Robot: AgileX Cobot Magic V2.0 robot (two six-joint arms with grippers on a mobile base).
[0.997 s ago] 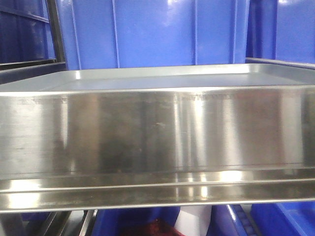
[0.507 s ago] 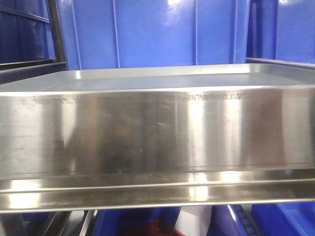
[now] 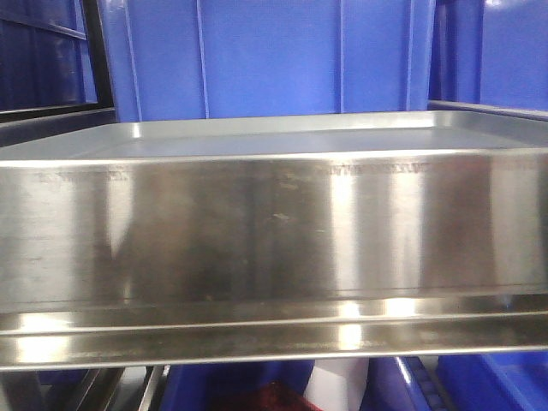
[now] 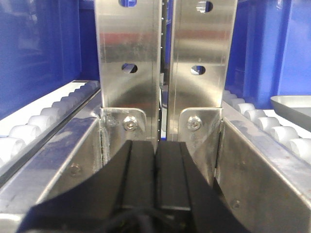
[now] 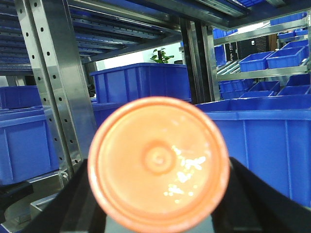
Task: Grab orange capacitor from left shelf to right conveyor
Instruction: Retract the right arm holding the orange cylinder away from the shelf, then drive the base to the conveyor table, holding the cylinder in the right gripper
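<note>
Orange round-lidded capacitor (image 5: 158, 165) sits clamped in the right end effector (image 5: 158, 211), mid-carry I reckon; next: swing over to the conveyor.

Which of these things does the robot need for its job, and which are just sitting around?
For the job:
- orange capacitor, held between the fingers of the right gripper
- left shelf, the shiny steel tray

Just sitting around:
- blue bins
- white rollers
- steel uprights
- left gripper, shut with nothing in it
</note>
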